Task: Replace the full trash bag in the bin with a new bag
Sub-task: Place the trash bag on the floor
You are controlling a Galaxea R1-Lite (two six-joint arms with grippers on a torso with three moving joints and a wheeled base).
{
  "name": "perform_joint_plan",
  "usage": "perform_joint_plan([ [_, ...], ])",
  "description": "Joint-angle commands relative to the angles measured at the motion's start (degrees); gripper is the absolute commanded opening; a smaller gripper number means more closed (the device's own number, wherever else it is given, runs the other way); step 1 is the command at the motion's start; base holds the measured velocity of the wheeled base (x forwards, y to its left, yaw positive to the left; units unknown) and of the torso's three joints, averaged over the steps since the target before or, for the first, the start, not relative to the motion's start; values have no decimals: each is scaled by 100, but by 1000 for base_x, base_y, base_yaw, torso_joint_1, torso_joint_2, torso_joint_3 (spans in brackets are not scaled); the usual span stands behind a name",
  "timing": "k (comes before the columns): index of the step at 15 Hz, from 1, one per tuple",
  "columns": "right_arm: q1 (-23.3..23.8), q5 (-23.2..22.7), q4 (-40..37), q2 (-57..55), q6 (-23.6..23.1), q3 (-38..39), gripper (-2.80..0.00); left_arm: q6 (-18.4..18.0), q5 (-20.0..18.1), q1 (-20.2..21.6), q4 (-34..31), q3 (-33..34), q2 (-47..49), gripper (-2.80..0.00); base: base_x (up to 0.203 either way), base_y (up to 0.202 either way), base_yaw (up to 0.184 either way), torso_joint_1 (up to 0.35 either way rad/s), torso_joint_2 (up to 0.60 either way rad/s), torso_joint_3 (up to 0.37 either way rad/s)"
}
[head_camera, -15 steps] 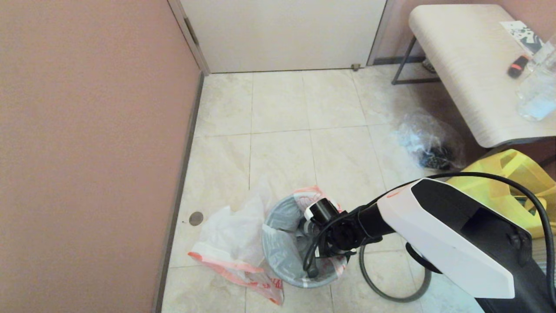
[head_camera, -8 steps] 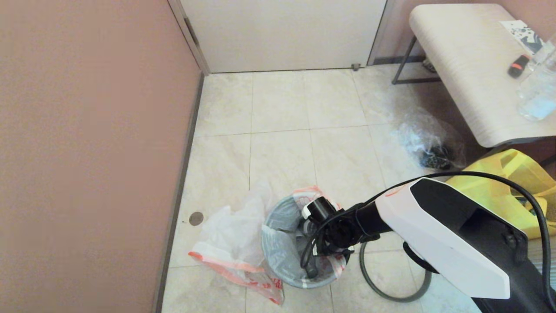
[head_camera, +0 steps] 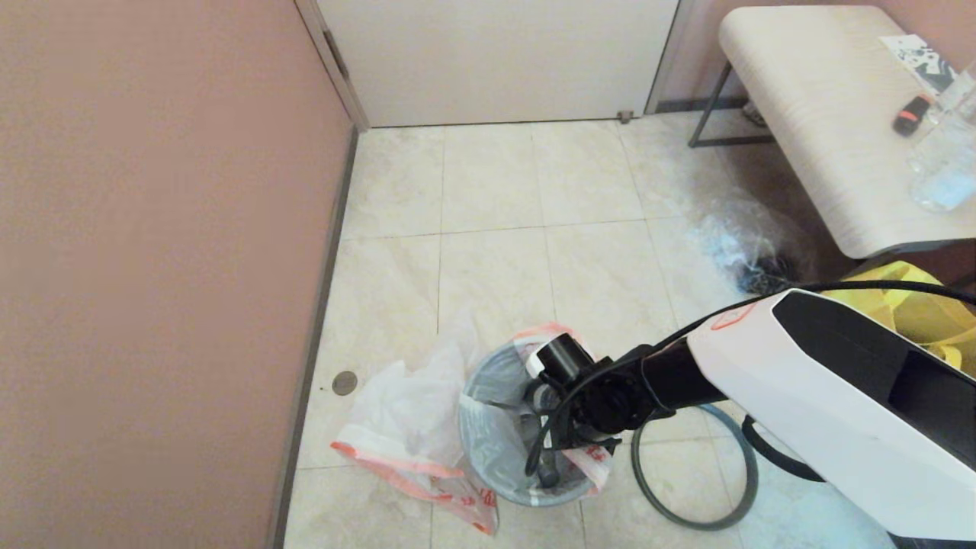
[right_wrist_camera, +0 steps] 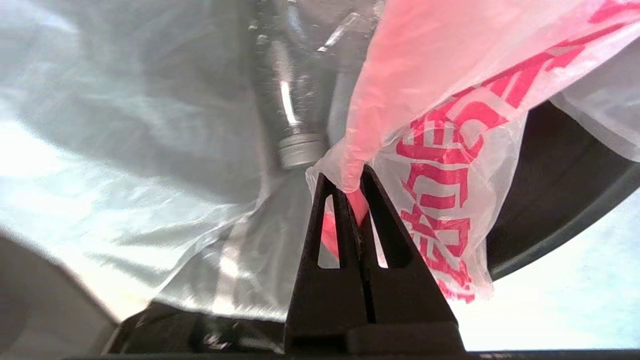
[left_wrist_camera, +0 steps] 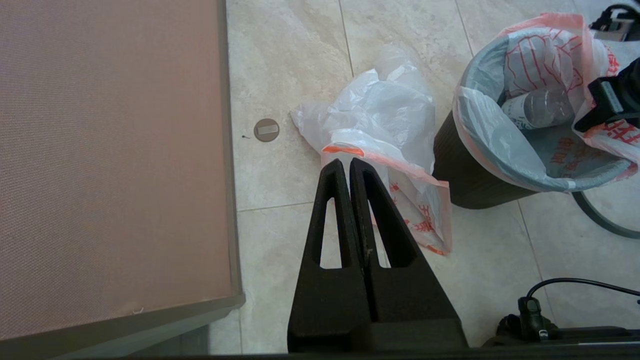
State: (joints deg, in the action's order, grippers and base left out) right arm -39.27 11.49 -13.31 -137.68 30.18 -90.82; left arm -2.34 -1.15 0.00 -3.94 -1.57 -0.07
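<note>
Right gripper [right_wrist_camera: 350,175] jaws pinched on pink edge of bag [right_wrist_camera: 440,140] lining the bin [head_camera: 526,496], at bin mouth on right side. Clear bottle [left_wrist_camera: 537,107] inside bag. Bin on tiled floor [head_camera: 496,198] near pink wall [head_camera: 152,229]. Spare bag [head_camera: 404,435] crumpled on floor just left of bin. Left gripper [left_wrist_camera: 348,167] jaws pressed together, empty, above spare bag.

Both pincers [left_wrist_camera: 350,165] [right_wrist_camera: 350,180] seemingly pinched closed.
</note>
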Motion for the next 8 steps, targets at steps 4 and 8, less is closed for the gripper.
perform_joint_plan([
  [4, -28, -120, 195, 101, -4, -67, -280, -3, 0, 0, -2, -1, 7, -280, 0, 0, 0, 0, 0, 0],
  [8, -64, -148, 356, 252, -4, -67, -280, -3, 0, 0, -9, -1, -1, -280, 0, 0, 0, 0, 0, 0],
])
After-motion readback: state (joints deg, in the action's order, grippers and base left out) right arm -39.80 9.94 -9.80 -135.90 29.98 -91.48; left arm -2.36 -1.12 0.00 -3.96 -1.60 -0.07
